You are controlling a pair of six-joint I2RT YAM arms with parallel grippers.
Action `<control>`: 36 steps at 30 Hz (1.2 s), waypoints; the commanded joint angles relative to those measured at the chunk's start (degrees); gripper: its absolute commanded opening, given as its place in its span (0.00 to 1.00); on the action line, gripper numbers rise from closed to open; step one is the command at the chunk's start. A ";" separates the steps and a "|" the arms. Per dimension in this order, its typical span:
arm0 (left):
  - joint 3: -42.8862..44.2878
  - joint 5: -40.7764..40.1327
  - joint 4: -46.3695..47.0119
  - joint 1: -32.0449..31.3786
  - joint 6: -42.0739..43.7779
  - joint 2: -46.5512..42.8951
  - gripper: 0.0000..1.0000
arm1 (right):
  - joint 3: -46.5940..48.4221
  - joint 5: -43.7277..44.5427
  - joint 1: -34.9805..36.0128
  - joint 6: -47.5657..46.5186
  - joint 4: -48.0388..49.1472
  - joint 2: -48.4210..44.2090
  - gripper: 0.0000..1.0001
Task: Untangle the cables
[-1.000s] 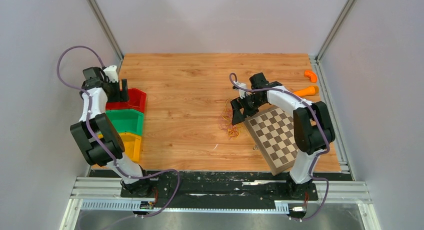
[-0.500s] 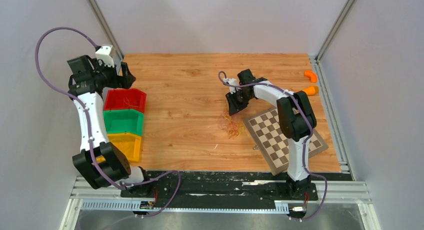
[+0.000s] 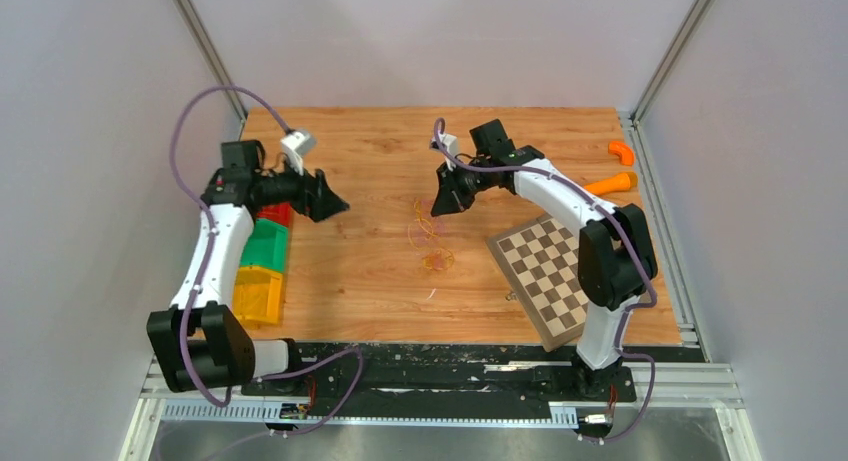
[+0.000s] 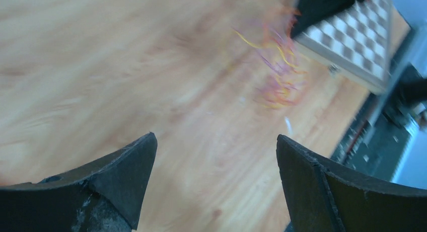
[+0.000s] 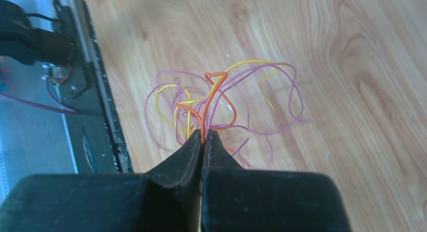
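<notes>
The cables (image 5: 220,98) are thin orange, yellow and purple strands in one loose tangle. My right gripper (image 5: 203,136) is shut on an orange strand, and the rest fans out beyond its tips above the wood. In the top view the tangle (image 3: 436,260) trails from the right gripper (image 3: 440,197) down to the table. My left gripper (image 3: 336,204) hangs open over the table to the left of the tangle. In the left wrist view its fingers (image 4: 215,139) stand wide apart over bare wood, with the cables (image 4: 279,66) blurred ahead of them.
A chessboard (image 3: 560,276) lies right of the tangle, also seen in the left wrist view (image 4: 352,41). Red (image 3: 280,216), green (image 3: 265,246) and yellow (image 3: 258,291) bins line the left edge. Two orange pieces (image 3: 615,181) (image 3: 622,151) lie at the far right.
The right gripper has shut on the cables and pulled them up and to the left. The left arm has swung from the bins out over the table.
</notes>
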 commanded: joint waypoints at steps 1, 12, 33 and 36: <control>-10.19 0.62 10.53 -9.11 -6.00 -5.63 0.92 | 0.45 -5.97 -0.15 3.79 3.32 -2.39 0.00; -17.19 -0.66 23.90 -20.92 -7.45 3.85 0.57 | -3.65 -8.49 -0.08 5.36 5.35 -2.52 0.00; -17.57 3.34 35.49 -24.68 -18.80 11.37 0.48 | -5.55 -9.64 0.36 6.61 7.24 -1.04 0.00; -17.29 2.74 36.19 -25.11 -19.85 12.36 0.48 | -5.54 -9.58 0.73 6.60 7.32 -1.13 0.00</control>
